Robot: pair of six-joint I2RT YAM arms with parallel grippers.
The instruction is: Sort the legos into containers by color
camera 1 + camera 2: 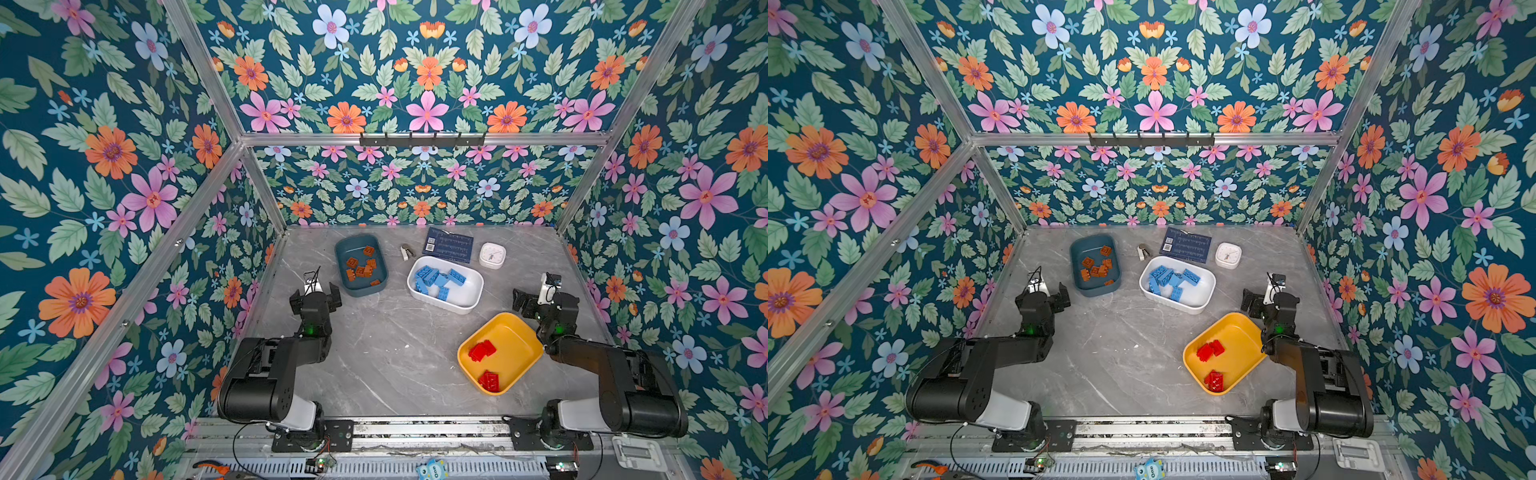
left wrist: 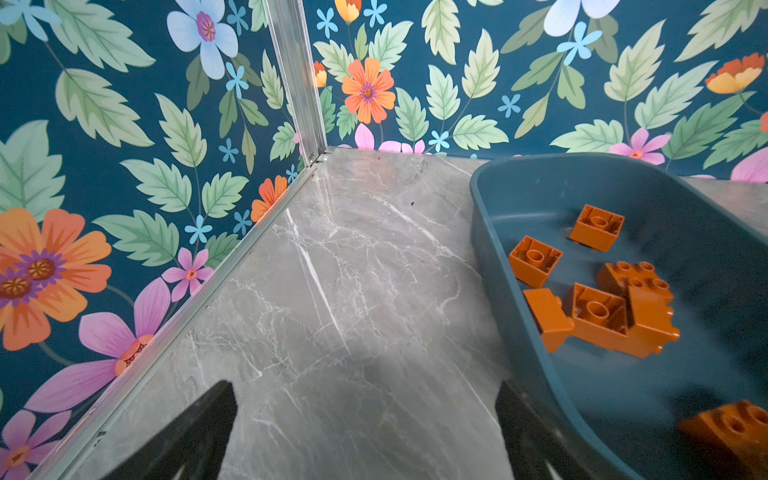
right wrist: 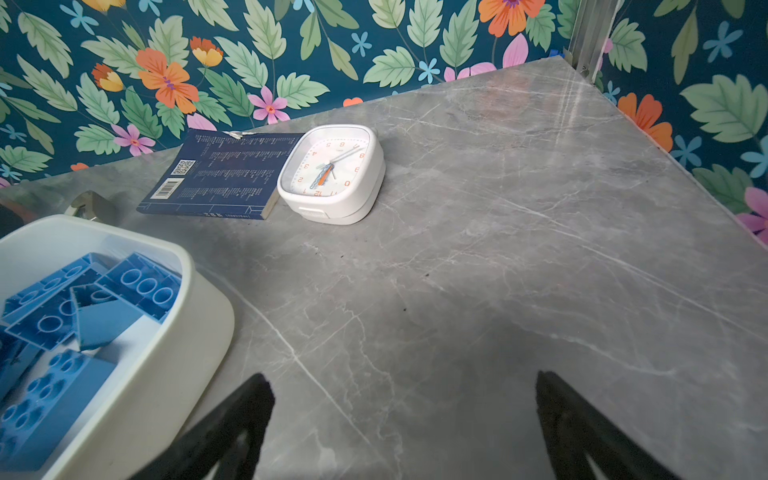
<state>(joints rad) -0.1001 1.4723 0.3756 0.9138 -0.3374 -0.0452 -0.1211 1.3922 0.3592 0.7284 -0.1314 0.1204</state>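
Though spread wide and holding nothing, either side of the white tub [image 1: 453, 306]: left gripper [image 1: 316, 293], right gripper [image 1: 545, 300]. Just past the left gripper, left of the white tub, orange legos [image 1: 360, 266] in teal tub [image 1: 348, 249]. Inside the white tub, blue legos [image 1: 434, 279]; near-right of it, red legos [image 1: 482, 351] in yellow tub [image 1: 517, 345]. Nothing loose seen; looks done.

We find the tabletop's [image 1: 374, 353] near middle free; teal tub [image 1: 347, 249], white tub [image 1: 467, 293], yellow tub [image 1: 513, 336], clock [image 1: 492, 254] and book [image 1: 449, 246] stand behind or right of it.
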